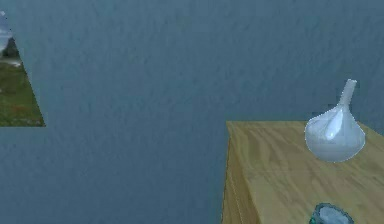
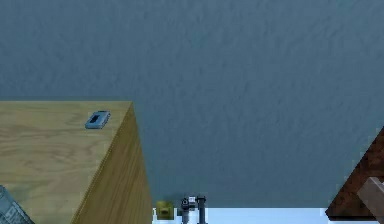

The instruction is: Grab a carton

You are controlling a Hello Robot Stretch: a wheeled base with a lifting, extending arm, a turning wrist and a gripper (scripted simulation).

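A small yellow boxy thing (image 2: 162, 210) sits low against the blue wall in the arm side view, too small to name. Right beside it stands a small dark thing with pale marks (image 2: 193, 208). A flat grey-blue object (image 2: 97, 120) lies near the far corner of a wooden top (image 2: 50, 160). In the forward view a pale blue flask-shaped vase (image 1: 335, 130) stands on a wooden top (image 1: 280, 175), with a teal round thing (image 1: 330, 214) at the bottom edge.
A blue wall fills the background of both views. A landscape picture (image 1: 20, 85) hangs at the forward view's left. Dark brown furniture (image 2: 365, 190) juts in at the arm side view's right. A pale strip of floor (image 2: 270, 215) runs along the bottom.
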